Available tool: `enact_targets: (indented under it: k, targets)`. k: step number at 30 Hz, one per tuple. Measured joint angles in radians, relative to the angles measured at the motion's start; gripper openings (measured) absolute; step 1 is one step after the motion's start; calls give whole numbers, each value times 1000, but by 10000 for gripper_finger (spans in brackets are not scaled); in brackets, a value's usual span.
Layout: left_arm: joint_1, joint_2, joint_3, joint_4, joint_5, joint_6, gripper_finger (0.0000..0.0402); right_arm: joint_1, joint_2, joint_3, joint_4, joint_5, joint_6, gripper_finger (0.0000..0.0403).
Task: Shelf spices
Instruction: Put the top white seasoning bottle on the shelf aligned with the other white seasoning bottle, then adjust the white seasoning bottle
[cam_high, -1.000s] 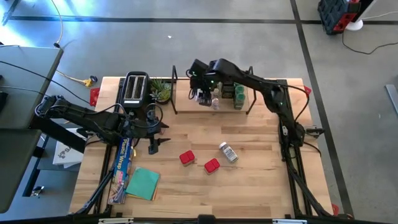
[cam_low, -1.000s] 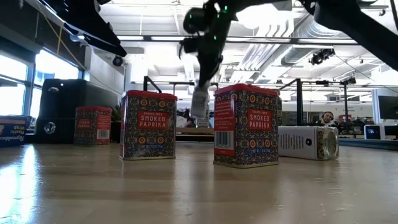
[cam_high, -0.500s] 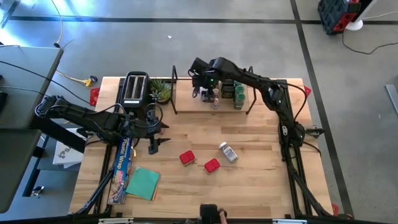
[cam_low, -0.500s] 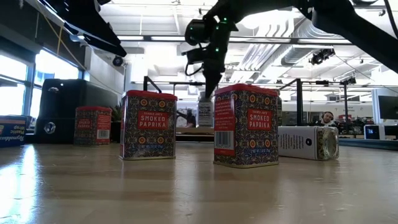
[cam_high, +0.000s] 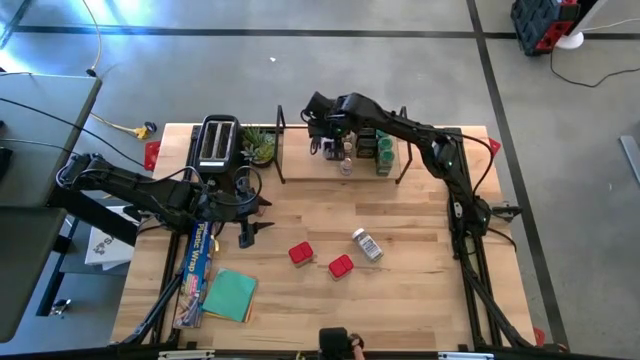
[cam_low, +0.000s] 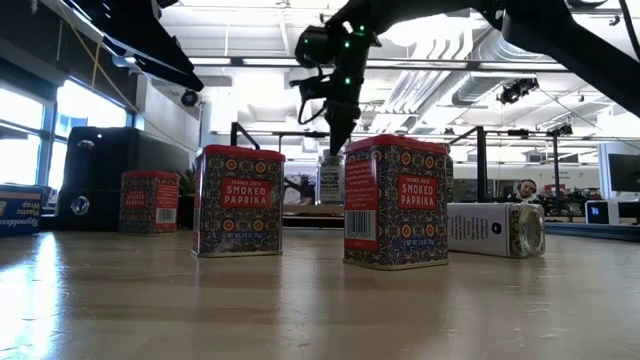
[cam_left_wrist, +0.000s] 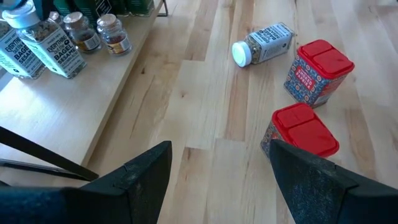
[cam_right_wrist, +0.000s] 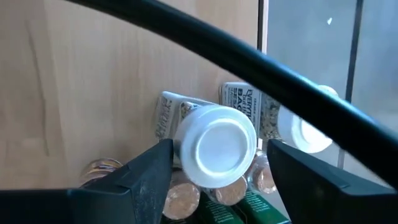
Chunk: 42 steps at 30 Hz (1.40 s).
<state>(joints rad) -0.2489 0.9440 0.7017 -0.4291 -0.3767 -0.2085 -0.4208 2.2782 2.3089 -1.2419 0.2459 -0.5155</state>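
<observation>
Nearest to the front of the desk (cam_high: 400, 300) stand two red paprika tins (cam_high: 341, 266) close together, one a little nearer than the other (cam_high: 300, 253). Just beside them a clear jar with a white lid (cam_high: 367, 244) lies on its side. At the front left corner a teal cloth (cam_high: 229, 295) lies next to a long blue foil box (cam_high: 197, 262).

The left pincer (cam_high: 250, 220) hovers above the desk on the left side, near the foil box, with its fingers wide apart and nothing between them.

Farther back, a black toaster (cam_high: 216, 142) and a small green plant (cam_high: 259, 146) stand at the rear left. The shelf (cam_high: 300, 165) is at the rear middle, and several spices stand on its board: green-lidded jars (cam_high: 384, 152) at the right, and small brownish jars (cam_left_wrist: 115, 34) beside white-lidded jars (cam_left_wrist: 56, 50).

The right pincer (cam_high: 334, 145) is above the shelf, over a white-lidded jar (cam_right_wrist: 214, 146) that stands upright on the board. Its fingers are apart on both sides of the lid and do not clamp it. One second ago this jar was still hanging in the pincer above the board; now it rests there and the pincer has opened wider.
</observation>
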Motion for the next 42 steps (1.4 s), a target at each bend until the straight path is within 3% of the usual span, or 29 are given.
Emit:
enact_targets:
  k: [4,10,16,24,42]
  targets:
    - [0,0,0,0,0,0,266,17,-23,23,-8,0,39,242]
    - [0,0,0,-1,0,-24,266,3,-44,32,-64,-62,290,225]
    - [-1,0,0,-2,5,-25,266,-51,-44,31,-144,-71,421,152]
    - [-1,0,0,-1,6,-25,266,-78,-4,31,-146,-122,430,79]
    - [0,0,0,-1,7,-24,266,-78,42,30,-57,-42,439,69]
